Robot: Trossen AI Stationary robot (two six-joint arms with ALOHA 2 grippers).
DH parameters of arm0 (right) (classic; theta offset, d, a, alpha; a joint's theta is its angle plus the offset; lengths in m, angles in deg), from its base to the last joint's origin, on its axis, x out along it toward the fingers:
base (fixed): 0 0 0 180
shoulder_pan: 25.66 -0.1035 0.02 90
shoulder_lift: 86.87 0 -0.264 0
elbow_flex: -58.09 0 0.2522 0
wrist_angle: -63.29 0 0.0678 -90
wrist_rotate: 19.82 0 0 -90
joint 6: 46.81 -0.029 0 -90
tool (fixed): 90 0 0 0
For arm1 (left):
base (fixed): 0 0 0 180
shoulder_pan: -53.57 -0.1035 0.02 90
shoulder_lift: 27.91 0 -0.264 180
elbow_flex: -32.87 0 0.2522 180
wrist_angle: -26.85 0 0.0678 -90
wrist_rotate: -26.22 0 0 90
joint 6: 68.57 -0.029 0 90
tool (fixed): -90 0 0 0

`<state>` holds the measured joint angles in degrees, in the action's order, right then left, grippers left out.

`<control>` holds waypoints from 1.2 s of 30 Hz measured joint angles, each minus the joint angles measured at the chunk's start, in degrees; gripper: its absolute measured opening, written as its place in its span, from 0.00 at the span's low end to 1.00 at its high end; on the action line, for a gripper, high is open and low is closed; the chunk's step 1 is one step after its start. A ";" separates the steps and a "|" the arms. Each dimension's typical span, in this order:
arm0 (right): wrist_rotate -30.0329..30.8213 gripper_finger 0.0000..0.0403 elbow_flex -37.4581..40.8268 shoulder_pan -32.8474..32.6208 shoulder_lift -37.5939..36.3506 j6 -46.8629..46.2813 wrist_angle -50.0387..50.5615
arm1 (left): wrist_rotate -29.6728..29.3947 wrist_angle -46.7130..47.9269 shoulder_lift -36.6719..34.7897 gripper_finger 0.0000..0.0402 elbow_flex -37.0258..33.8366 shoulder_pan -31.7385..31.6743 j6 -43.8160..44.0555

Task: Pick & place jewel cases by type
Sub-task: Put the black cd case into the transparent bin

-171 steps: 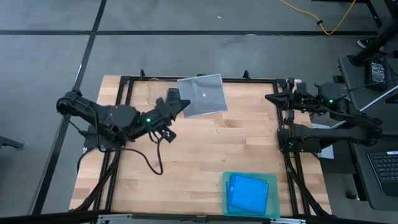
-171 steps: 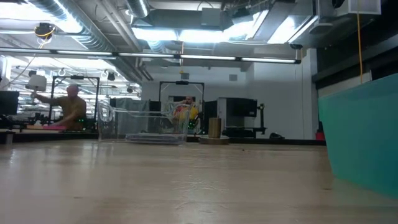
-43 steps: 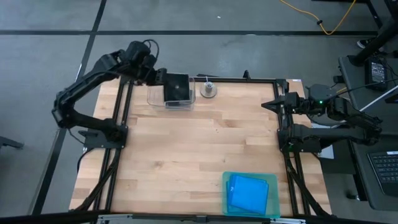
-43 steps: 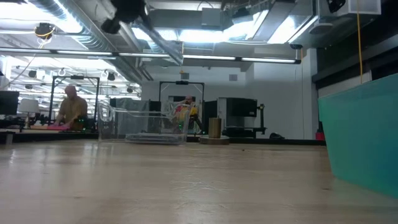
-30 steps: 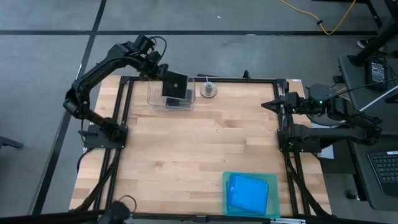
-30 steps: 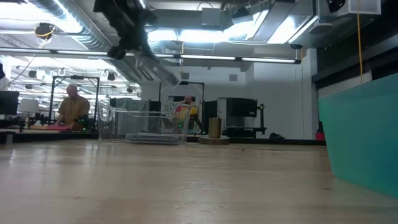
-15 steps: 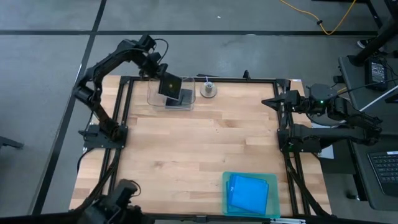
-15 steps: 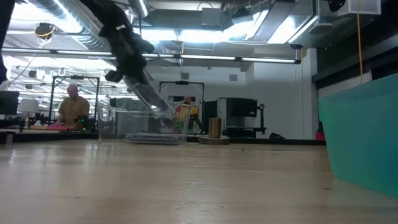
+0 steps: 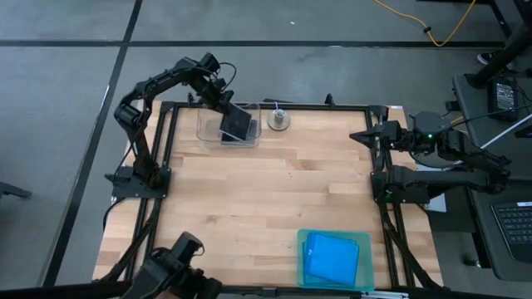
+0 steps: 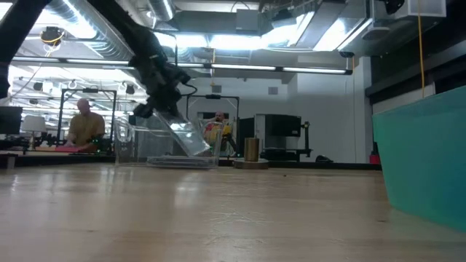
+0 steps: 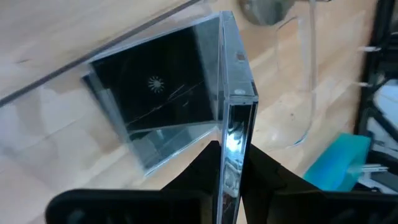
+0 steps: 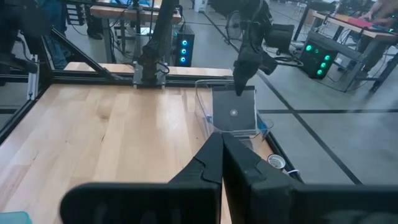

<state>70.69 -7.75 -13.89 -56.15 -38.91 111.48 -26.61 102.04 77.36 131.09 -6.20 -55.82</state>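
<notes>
Change: the left gripper [image 9: 223, 106] has come down, tilting the dark case [image 9: 237, 124] lower into the clear tub [image 9: 208, 133].
Left gripper: clamped on the case's edge, over the tub at the table's [image 9: 249, 208] far edge.
Right gripper [image 9: 366, 138]: closed, empty, waiting at the table's right edge.
Blue cases [image 9: 332, 257]: stacked in the teal tray [image 9: 362, 259], near edge.

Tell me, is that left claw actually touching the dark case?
Touching: in the left wrist view, the left gripper pinches the dark jewel case edge-on between both fingers.

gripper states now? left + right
Left gripper: shut on a grey-black jewel case, tilted over the clear tub.
Right gripper: shut, empty, parked at the table's right edge.
</notes>
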 joint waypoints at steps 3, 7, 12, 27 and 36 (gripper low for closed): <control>0.03 0.01 0.00 0.02 0.01 0.20 0.02 | 1.39 -2.58 1.09 0.08 0.00 0.58 1.65; 0.04 0.01 0.00 0.00 0.00 1.40 0.04 | 1.36 -6.94 1.53 0.08 0.00 1.47 4.40; 0.04 0.01 0.00 0.02 0.00 1.57 0.18 | 1.13 -9.98 1.56 0.09 0.00 2.06 5.55; 0.00 0.01 0.00 0.01 0.00 4.02 0.69 | 1.46 -11.10 1.59 0.29 -5.51 6.64 7.08; -0.04 0.01 0.00 0.02 0.01 4.42 1.76 | 0.49 -11.06 -0.20 0.48 -5.51 6.30 10.53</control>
<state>70.65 -7.75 -13.87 -56.14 -34.50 113.25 -26.12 90.98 77.16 125.58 0.10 -45.28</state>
